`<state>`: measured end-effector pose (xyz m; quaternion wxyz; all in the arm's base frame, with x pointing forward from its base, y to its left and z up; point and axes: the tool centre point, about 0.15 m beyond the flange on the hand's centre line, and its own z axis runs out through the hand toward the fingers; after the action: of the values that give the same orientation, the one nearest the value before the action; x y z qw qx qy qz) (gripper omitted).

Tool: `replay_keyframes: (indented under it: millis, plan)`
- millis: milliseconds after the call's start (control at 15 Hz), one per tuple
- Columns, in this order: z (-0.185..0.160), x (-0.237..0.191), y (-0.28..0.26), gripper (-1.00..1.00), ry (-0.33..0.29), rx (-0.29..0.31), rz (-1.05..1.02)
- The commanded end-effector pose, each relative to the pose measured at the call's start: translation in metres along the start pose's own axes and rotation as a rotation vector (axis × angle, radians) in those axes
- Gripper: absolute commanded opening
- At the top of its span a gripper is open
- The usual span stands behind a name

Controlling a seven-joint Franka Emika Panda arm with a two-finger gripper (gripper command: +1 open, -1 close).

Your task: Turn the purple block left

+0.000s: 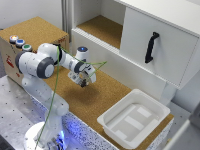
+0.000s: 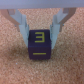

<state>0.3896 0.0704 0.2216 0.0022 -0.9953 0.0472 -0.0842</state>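
1. The block (image 2: 40,45) sits on the cork worktop (image 1: 85,102), a dark purple cube with a yellow "3" on the face toward the wrist camera and a yellow dash on the face beside it.
2. The jaws (image 2: 42,31) are closing, one finger (image 2: 19,22) on each side of the block; they look close to its sides, but whether they touch it I cannot tell.
3. In the exterior view the jaws (image 1: 84,82) hang low over the worktop and hide the block.
4. A white tray (image 1: 134,118) lies well apart, toward the exterior view's right.
5. Three round buttons (image 1: 20,43) sit on a raised cork box at the exterior view's left.
6. A white cabinet with a black handle (image 1: 151,47) stands behind the worktop.
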Motion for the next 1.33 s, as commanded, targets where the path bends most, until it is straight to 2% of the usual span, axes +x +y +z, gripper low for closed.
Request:
replay_keyframes:
  millis: [0,133,333,467,533,600,667,867,1000,1133,1267]
  plan:
    - [-0.026,-0.003,-0.025,-1.0,-0.084,-0.038,-0.199]
    - [-0.014,-0.004,-0.027,-1.0,-0.099,-0.078,-0.37]
    - [-0.005,-0.003,-0.009,-1.0,-0.075,0.009,-0.759]
    - [-0.009,-0.007,0.0,-1.0,-0.037,0.099,-0.963]
    - [-0.008,-0.009,0.0,-1.0,-0.038,0.159,-1.063]
    - [-0.006,-0.012,-0.005,-1.0,-0.074,0.216,-1.21]
    - [-0.006,-0.016,-0.011,-1.0,-0.089,0.218,-1.341]
    - [-0.008,-0.014,-0.029,-1.0,-0.06,0.207,-1.546]
    - [-0.006,-0.002,-0.041,-1.0,-0.036,0.166,-1.626]
    - [-0.008,0.016,-0.053,-1.0,-0.068,0.231,-1.659]
    - [-0.005,0.016,-0.061,-1.0,-0.105,0.259,-1.714]
